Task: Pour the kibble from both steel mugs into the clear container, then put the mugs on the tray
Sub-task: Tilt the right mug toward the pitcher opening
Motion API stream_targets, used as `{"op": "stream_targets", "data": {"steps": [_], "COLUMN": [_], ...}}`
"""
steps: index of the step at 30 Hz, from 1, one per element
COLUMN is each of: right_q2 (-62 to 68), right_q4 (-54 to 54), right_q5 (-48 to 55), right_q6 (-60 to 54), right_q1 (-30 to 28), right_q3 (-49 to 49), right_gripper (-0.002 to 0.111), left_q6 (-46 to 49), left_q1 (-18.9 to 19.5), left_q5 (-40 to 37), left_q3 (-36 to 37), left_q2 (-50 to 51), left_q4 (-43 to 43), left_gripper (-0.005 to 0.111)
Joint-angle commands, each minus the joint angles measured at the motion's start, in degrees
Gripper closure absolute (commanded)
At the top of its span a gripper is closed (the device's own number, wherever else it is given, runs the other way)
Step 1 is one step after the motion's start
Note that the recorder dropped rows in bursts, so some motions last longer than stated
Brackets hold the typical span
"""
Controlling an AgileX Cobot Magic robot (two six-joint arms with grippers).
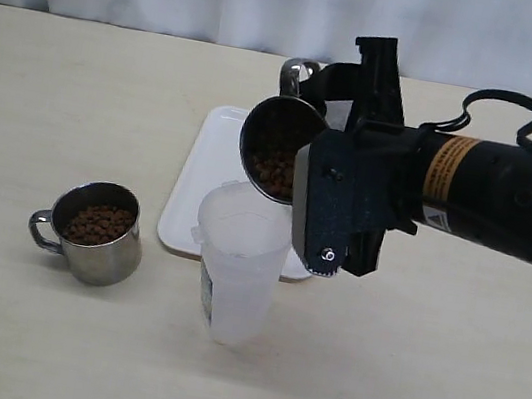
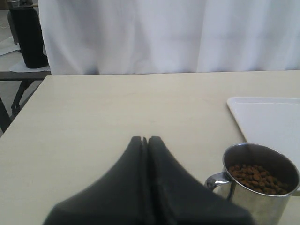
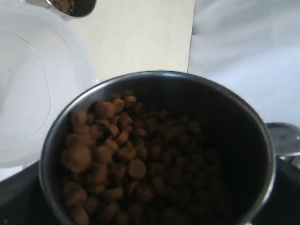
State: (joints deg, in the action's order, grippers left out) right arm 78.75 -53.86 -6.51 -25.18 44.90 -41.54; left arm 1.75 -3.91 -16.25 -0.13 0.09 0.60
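My right gripper (image 1: pixel 325 158) is shut on a steel mug (image 1: pixel 276 146), held in the air and tipped toward the clear container (image 1: pixel 239 256). The mug's rim hangs just above the container's opening. Kibble (image 1: pixel 276 171) lies against the mug's lower lip; the right wrist view shows kibble (image 3: pixel 126 159) filling the mug (image 3: pixel 243 122), with the container (image 3: pixel 33 93) beyond. The second steel mug (image 1: pixel 94 231) stands upright on the table at the left, holding kibble (image 2: pixel 255 178). My left gripper (image 2: pixel 144 139) is shut and empty, beside that mug (image 2: pixel 258 197). The white tray (image 1: pixel 203 180) lies behind the container.
A white curtain hangs behind the table's far edge. In the left wrist view a dark stand (image 2: pixel 28 37) sits beyond the table's corner. Bare tabletop (image 1: pixel 79 99) spreads left of the tray.
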Motion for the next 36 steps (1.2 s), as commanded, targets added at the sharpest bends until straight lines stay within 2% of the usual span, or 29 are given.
{"op": "stream_targets", "data": {"steps": [1,36], "right_q2": [-0.23,2.86], "right_q4": [-0.17,-0.17], "right_q5": [-0.90,-2.22], "right_q6": [-4.16,-16.14], "right_q1": [0.12,-0.10], "right_q3": [-0.36,-2.13], "right_gripper": [0.104,0.104], "left_q6": [0.16,0.16], "left_q1": [0.16,0.16], "left_q5": [0.29,0.33], "left_q3": [0.13,0.13], "left_q2": [-0.09,-0.09], "left_q4": [-0.05,-0.05], "left_gripper": [0.107,0.107]}}
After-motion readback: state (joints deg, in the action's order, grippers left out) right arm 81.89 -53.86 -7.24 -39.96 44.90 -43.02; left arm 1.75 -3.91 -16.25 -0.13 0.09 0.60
